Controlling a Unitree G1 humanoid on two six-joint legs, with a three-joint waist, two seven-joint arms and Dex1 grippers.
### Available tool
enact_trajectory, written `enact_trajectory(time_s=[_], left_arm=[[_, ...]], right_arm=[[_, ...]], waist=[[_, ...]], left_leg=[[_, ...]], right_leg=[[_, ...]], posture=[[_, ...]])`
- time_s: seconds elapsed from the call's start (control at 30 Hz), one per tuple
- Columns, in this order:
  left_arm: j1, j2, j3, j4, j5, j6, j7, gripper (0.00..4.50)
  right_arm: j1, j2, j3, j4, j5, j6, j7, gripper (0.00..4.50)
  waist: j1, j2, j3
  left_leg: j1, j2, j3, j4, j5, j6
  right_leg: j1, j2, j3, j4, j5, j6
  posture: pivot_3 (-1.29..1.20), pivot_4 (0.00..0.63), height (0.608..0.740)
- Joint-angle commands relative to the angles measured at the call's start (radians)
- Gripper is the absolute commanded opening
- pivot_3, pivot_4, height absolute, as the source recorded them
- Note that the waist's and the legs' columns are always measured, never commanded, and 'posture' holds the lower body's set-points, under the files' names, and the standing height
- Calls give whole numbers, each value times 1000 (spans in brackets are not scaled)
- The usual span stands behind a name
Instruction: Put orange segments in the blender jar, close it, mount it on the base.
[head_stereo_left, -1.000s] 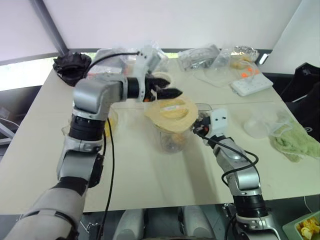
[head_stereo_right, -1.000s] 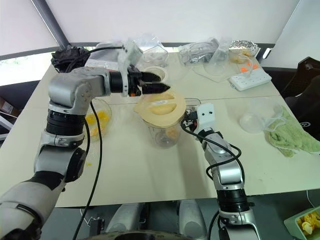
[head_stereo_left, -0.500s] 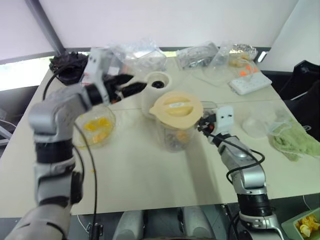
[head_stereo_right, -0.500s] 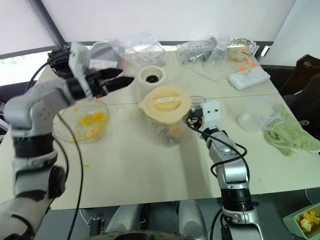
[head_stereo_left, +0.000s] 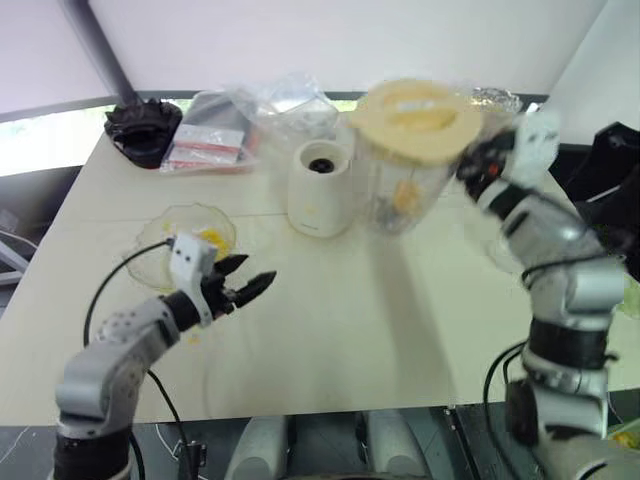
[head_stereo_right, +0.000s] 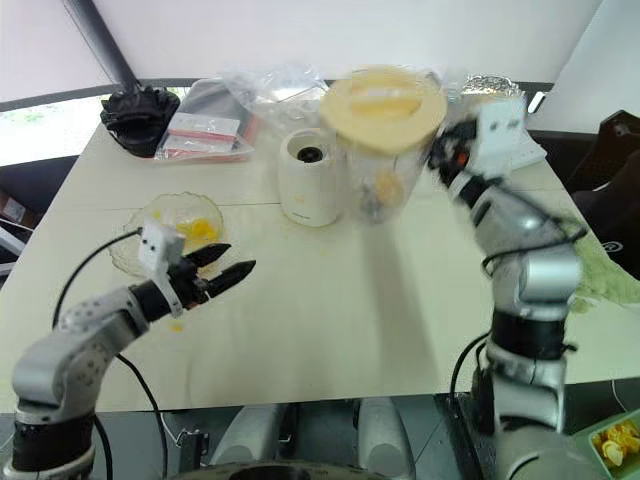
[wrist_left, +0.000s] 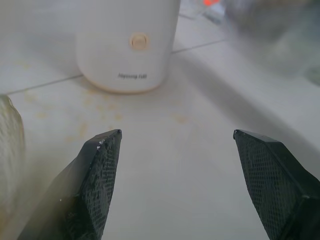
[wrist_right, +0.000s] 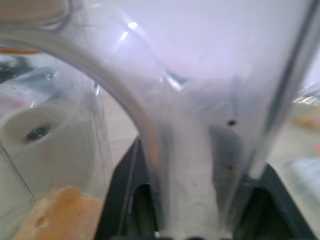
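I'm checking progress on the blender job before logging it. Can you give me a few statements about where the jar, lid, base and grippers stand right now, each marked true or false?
1. The blender jar sits mounted on the base. False: it is held in the air beside the base.
2. The cream lid is on the jar. True.
3. The right gripper grips the jar's handle. True.
4. The left gripper holds an orange segment. False: it is open and empty.
5. Orange segments show inside the jar. True.
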Motion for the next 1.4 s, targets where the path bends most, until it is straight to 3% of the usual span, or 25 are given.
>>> enact_trajectory(time_s=[0.03, 0.27, 0.5, 1.0, 1.4], left_arm=[[12, -30, -58, -47, 41, -87, 49, 3709], [14, -89, -184, -1, 109, -178, 102, 3709], [34, -95, -204, 1, 134, -220, 139, 3709], [63, -87, -193, -45, 142, -211, 199, 3709], [78, -75, -208, -54, 153, -216, 212, 3709]], right_arm=[[-229, -33, -18, 151, 10, -46, 13, 959], [-553, 35, 60, 589, -70, -220, 7, 959], [-689, 145, 93, 824, -107, -364, -7, 959], [-725, 255, 104, 1143, -150, -599, 8, 959], [-691, 265, 138, 1190, -201, -646, 19, 959]], waist=[[-2, 0, 0], [-9, 0, 0], [-3, 1, 0], [-8, 1, 0], [-9, 1, 0]], left_leg=[[0, 0, 0, 0, 0, 0], [0, 0, 3, -4, 0, 0], [-2, 0, 2, -4, 0, 0], [-2, -1, 1, -4, 0, 0], [-1, -1, 1, -4, 0, 0]], right_leg=[[0, 0, 0, 0, 0, 0], [-1, 2, -1, 0, 2, 3], [-4, 1, -1, 1, 2, 4], [-4, 2, -2, 2, 2, 3], [-4, 2, -2, 2, 3, 3]], posture=[[0, 150, 740], [0, 150, 740], [0, 150, 740], [0, 150, 740], [0, 150, 740]])
